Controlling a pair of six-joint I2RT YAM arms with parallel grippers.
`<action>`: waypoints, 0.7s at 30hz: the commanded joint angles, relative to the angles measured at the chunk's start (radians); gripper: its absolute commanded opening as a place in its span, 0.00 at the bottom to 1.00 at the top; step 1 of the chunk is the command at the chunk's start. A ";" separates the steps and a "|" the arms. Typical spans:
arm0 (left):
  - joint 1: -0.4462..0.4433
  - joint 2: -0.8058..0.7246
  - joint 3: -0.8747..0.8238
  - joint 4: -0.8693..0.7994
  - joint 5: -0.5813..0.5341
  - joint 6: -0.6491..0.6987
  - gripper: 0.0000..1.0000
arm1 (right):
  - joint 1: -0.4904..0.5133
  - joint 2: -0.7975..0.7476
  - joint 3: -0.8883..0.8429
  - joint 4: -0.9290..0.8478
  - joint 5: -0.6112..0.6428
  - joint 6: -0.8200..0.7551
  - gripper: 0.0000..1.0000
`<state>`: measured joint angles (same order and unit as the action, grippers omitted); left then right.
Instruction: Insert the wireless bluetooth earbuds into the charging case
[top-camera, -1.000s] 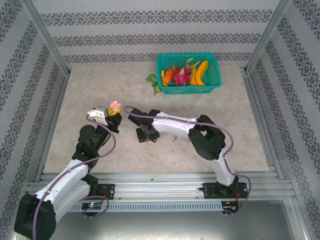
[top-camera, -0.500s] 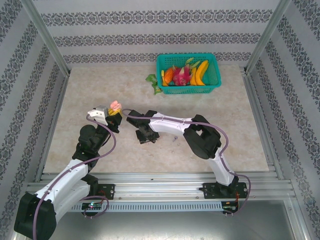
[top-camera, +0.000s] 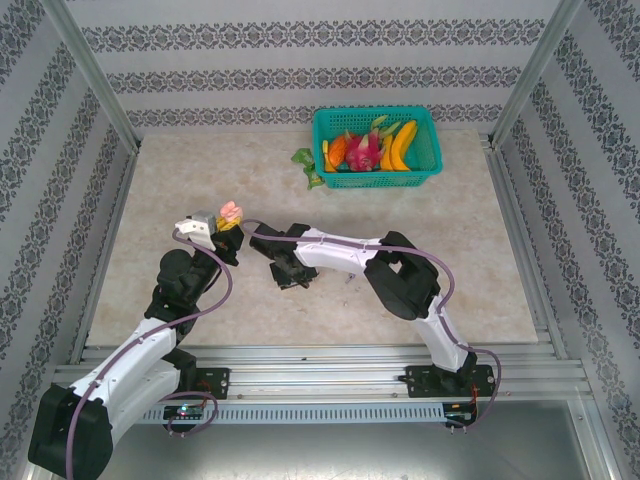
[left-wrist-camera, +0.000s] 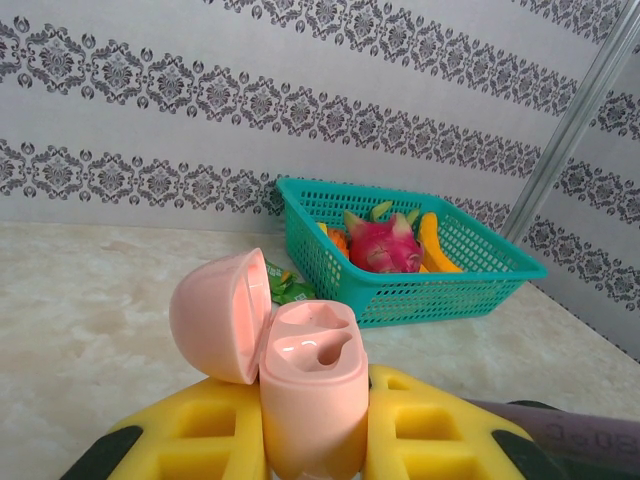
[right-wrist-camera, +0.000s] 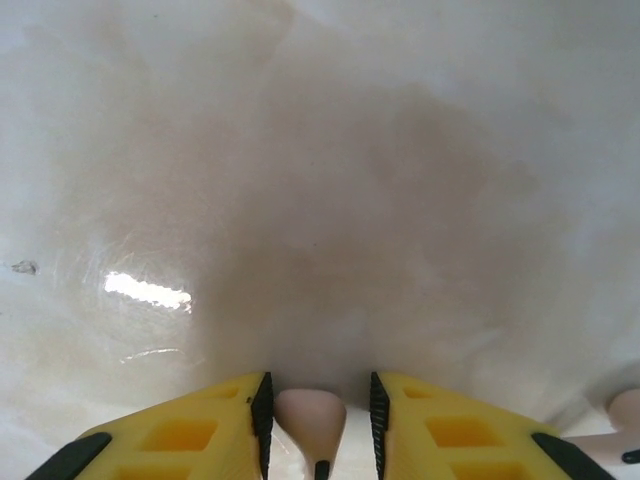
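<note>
My left gripper (top-camera: 228, 226) is raised over the left half of the table and shut on the pale pink charging case (left-wrist-camera: 310, 400). The case stands upright between the yellow fingers (left-wrist-camera: 440, 430), its lid (left-wrist-camera: 215, 315) hinged open to the left and both sockets bare. My right gripper (top-camera: 287, 272) points down at the tabletop just right of it. A pale pink earbud (right-wrist-camera: 310, 412) lies between its pads (right-wrist-camera: 263, 410), against the left pad with a gap to the right one, so the jaws are open. Another pale pink earbud (right-wrist-camera: 625, 412) lies at that view's lower right edge.
A teal basket (top-camera: 432, 150) of toy fruit stands at the back of the marble table, also visible ahead in the left wrist view as the basket (left-wrist-camera: 420, 295). A green packet (top-camera: 307, 166) lies by its left side. Metal rails border the table.
The right arm has lowered its gripper a little, and its jaws have narrowed around the earbud. The left arm and case have stayed still.
</note>
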<state>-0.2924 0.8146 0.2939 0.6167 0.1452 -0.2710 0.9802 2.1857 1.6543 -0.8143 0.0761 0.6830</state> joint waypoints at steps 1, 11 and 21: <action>0.012 0.001 0.021 0.052 -0.001 -0.018 0.00 | 0.027 0.044 0.013 -0.057 0.002 0.011 0.32; 0.011 0.004 0.024 0.055 0.000 -0.020 0.00 | 0.034 0.049 0.018 -0.058 0.003 0.014 0.25; 0.011 0.010 0.026 0.058 0.000 -0.022 0.00 | 0.034 0.020 0.019 -0.054 0.015 0.010 0.19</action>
<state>-0.2920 0.8234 0.2947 0.6228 0.1345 -0.2722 0.9913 2.1925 1.6691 -0.8265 0.0879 0.6945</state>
